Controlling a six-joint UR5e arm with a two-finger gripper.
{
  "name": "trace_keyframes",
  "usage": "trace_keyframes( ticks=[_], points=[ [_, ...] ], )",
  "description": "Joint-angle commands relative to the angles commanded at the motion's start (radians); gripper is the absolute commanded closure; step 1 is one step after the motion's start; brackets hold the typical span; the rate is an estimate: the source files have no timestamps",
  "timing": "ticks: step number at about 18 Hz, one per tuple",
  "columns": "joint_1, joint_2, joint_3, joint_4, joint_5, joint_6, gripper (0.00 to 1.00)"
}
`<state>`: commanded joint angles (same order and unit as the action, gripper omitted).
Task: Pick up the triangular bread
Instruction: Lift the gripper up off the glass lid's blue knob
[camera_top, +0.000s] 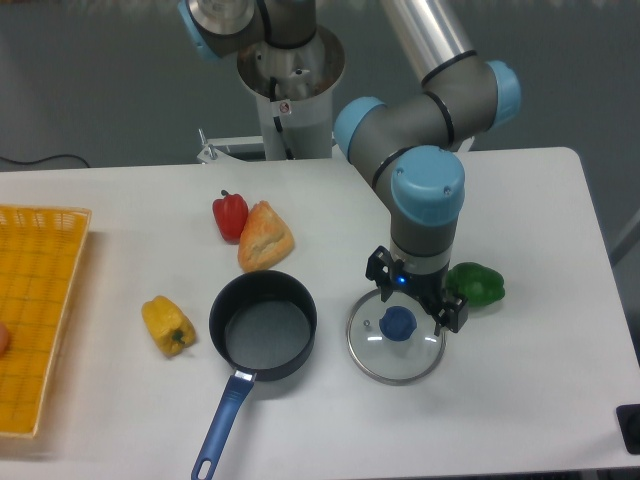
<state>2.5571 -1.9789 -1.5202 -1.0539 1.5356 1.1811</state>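
The bread (265, 238) lay on the table (520, 200), touching or just beside the red pepper (229, 214) on its left and just beyond the pan (263, 326); the gripper (415, 305) hung well to the right, over the glass lid (396, 349) and its blue knob, jaws apart and holding nothing; a green pepper (477, 284) sat just right of it. The bread looked light and soft, its glossy crust likely slick and easily dented; a gentle pinch across the wedge's thick middle, clear of the red pepper, seemed the safest hold.
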Motion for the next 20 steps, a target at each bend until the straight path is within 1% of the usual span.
trace_keyframes(
  ticks=[3, 4, 6, 9, 11, 14, 16, 18, 20],
  points=[
    [-0.002, 0.003, 0.0, -0.002, -0.003, 0.0, 0.0],
    [-0.002, 0.014, 0.0, -0.002, -0.005, 0.0, 0.0],
    [-0.005, 0.018, -0.026, 0.0, -0.018, 0.0, 0.0],
    [-0.009, 0.029, -0.1, 0.008, -0.008, 0.0, 0.0],
    [-0.015, 0.04, -0.112, 0.005, -0.003, -0.006, 0.0],
    [-0.031, 0.07, -0.175, 0.006, 0.001, -0.008, 0.0],
    [-0.031, 0.078, -0.183, 0.003, 0.018, 0.0, 0.0],
    [-0.049, 0.084, -0.189, -0.014, 0.067, 0.014, 0.0],
    [-0.086, 0.098, -0.208, -0.052, 0.092, 0.035, 0.0]
  ],
)
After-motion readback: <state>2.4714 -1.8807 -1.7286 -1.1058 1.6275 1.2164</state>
